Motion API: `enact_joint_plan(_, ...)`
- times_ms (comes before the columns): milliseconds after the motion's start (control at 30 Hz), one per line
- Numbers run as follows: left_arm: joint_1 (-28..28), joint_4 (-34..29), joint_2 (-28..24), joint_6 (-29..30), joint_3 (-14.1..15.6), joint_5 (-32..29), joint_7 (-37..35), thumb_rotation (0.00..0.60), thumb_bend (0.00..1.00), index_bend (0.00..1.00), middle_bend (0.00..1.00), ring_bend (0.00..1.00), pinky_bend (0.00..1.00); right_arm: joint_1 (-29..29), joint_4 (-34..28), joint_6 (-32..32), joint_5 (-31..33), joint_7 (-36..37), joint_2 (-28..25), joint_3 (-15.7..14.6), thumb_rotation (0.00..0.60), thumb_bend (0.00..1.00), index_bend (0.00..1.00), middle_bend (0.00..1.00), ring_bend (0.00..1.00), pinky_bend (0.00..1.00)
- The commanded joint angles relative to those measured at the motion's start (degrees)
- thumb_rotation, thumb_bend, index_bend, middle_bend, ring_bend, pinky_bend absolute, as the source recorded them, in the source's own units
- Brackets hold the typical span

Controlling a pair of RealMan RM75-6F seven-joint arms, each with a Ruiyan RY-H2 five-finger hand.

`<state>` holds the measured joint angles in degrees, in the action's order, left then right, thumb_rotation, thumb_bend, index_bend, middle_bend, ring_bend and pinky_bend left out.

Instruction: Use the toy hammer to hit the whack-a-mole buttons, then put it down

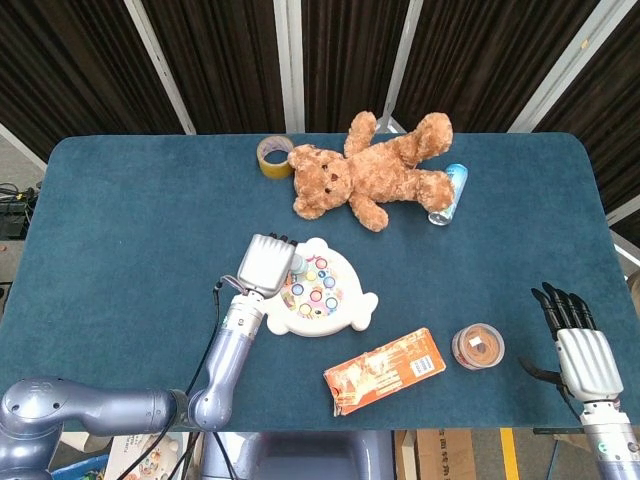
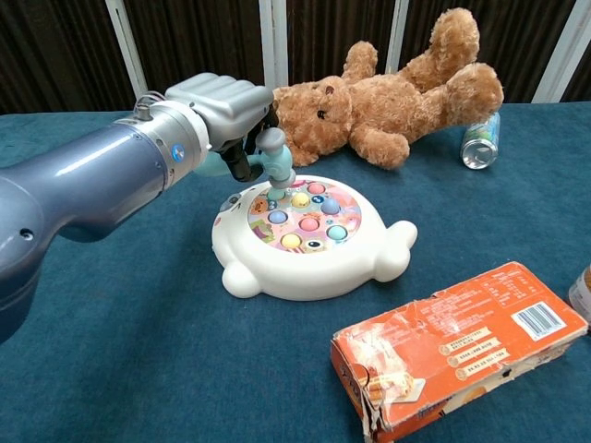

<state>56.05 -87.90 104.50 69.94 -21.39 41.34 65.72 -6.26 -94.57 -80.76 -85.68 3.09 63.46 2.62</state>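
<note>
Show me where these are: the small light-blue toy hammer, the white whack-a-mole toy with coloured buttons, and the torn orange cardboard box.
Light-blue toy hammer (image 2: 274, 152), chest view: on its head.
White whack-a-mole toy (image 2: 305, 268), chest view: on its white front wall.
Torn orange cardboard box (image 1: 385, 369), head view: on its top face.

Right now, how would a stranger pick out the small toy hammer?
Find the white, animal-shaped whack-a-mole toy mid-table, before the brown teddy bear. At its far-left edge, the left hand grips the pale blue toy hammer, the only thing held off the table.
</note>
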Motion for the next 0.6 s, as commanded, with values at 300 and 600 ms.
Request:
enact_joint_plan(300,0.9,2.2,0.7,0.6,0.9,-1.7,-1.2,0.6,0.55,0.68,0.55,0.47,0.63,0.0,-0.3,0.0,-0.3,0.0,-0.1,-0.2,0.6,0.19,0.0,0.0,0.0,0.0)
enact_joint_plan(600,1.5,5.6,2.0,0.4,2.6,-2.5,-1.7,0.6,0.55,0.68,0.55,0.47,0.63,0.0,-0.3,0.2,0.0,0.4,-0.2,-0.1,0.6,0.19,0.0,0.0,0.0,0.0)
